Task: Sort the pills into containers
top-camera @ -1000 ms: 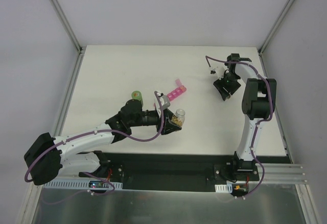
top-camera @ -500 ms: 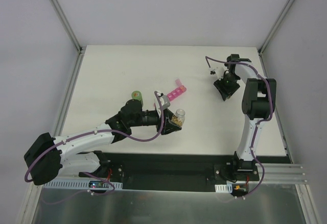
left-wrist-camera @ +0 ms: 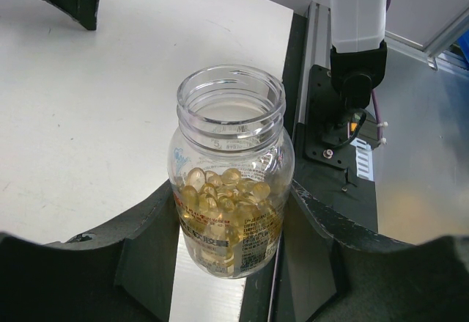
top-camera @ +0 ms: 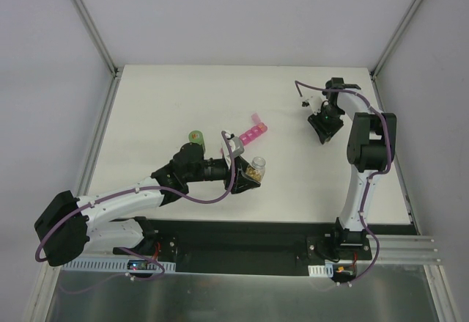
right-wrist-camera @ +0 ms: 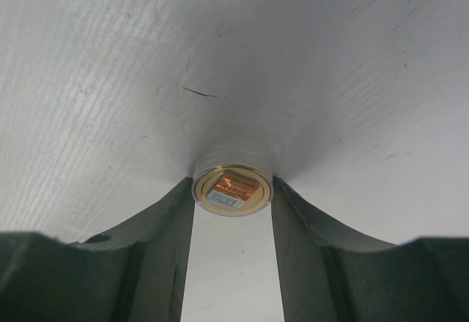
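Top view: the left gripper hangs over the near part of the white table, with the containers, a pink plastic pill organizer, lying just beyond it and a green bottle to its left. The right gripper is well apart, on the far right.

Left wrist view: only here does the detail show. The dark curved fingers are clamped on a clear bottle, a round, uncapped bottle with a threaded neck. The pills, glossy amber ovals, fill its lower half.

Right wrist view: a round gold cap, hidden from above, sits between the fingers against the scuffed table. Both fingers meet its rim, but whether they grip it cannot be told.
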Controlling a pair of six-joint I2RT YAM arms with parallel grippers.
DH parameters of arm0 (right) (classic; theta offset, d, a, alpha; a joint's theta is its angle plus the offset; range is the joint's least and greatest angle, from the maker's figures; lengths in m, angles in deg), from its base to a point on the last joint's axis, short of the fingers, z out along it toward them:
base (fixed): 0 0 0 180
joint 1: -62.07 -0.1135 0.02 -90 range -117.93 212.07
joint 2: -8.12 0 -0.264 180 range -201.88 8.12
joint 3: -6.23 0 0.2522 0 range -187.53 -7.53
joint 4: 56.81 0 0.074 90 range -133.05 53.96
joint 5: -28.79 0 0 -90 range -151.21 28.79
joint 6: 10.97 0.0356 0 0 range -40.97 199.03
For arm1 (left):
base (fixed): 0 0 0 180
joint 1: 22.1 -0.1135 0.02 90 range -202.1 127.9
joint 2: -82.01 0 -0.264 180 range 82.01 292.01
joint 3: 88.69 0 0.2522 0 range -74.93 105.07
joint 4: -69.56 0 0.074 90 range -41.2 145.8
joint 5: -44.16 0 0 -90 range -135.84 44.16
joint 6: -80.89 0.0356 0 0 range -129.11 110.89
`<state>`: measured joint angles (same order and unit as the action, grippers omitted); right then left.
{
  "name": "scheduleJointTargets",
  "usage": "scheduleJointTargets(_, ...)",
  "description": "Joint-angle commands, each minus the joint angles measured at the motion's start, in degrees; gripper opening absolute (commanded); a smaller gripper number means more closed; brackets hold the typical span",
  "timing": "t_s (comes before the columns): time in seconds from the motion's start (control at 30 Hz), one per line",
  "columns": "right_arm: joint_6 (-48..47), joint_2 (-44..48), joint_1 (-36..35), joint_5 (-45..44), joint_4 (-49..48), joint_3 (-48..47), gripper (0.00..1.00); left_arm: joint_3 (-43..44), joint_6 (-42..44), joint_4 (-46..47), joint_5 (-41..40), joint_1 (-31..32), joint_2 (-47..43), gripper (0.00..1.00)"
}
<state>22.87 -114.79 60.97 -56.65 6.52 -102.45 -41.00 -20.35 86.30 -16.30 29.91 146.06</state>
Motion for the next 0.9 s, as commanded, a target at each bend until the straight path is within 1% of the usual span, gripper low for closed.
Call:
scheduleJointTargets(0.0,0.53,0.48,-0.13,1.42,0.8,0.17,0.42,1.66,0.61,1.67,1.13,-0.59,-1.47,0.12)
scheduleJointTargets(0.07,0.35,0.83,-0.13,1.86,0.8,0.17,0.36,1.66,0.52,1.49,1.05,-0.59,-1.47,0.12)
scheduleJointTargets(0.1,0.09,1.62,-0.13,2.38,0.8,0.43,0.29,1.75,0.61,1.4,1.13,-0.59,-1.47,0.12)
scheduleJointTargets(0.17,-0.44,3.2,-0.13,5.09,0.89,1.3,0.27,1.75,0.61,1.05,1.48,-0.59,-1.47,0.12)
scheduleJointTargets(0.2,-1.14,5.64,-0.21,6.24,1.06,2.35,0.25,1.84,0.78,0.96,1.66,-0.59,-1.47,0.12)
scheduleJointTargets(0.23,-1.49,7.15,-0.3,7.47,1.41,3.06,0.25,1.84,0.87,0.62,1.92,-0.59,-1.47,0.12)
scheduleJointTargets(0.27,-2.02,8.81,-0.48,10.62,2.11,3.76,0.24,1.93,1.05,0.44,2.62,-0.59,-1.65,0.13)
scheduleJointTargets(0.4,-6.05,19.17,-2.14,18.98,6.68,6.49,0.23,2.28,1.57,-0.62,4.21,-0.59,-1.56,0.12)
scheduleJointTargets(0.43,-6.85,20.85,-3.37,22.22,7.82,7.02,0.23,2.28,1.66,-0.79,4.56,-0.59,-1.47,0.13)
scheduleJointTargets(0.5,-8.08,25.86,-4.78,25.49,11.6,7.55,0.23,2.8,1.84,-1.49,5.53,-0.59,-1.56,0.13)
scheduleJointTargets(0.53,-9.57,27.62,-6.44,28.89,12.92,7.99,0.22,2.98,1.84,-1.76,5.96,-0.59,-1.74,0.13)
scheduleJointTargets(0.57,-10.28,30.77,-7.32,30.58,15.45,7.99,0.22,3.16,2.02,-2.37,6.23,-0.59,-1.91,0.13)
scheduleJointTargets(0.67,-13.97,35.88,-11.19,37.35,21.26,6.86,0.22,3.77,2.19,-3.43,7.98,-0.59,-2.44,0.13)
scheduleJointTargets(0.77,-17.13,38.7,-15.32,43.41,26.89,3.96,0.22,4.56,1.93,-4.57,10.09,-0.59,-2.88,0.13)
scheduleJointTargets(0.87,-19.85,38.98,-19.36,48.08,32.78,0.97,0.22,4.83,1.4,-5.28,11.85,-0.59,-3.49,0.13)
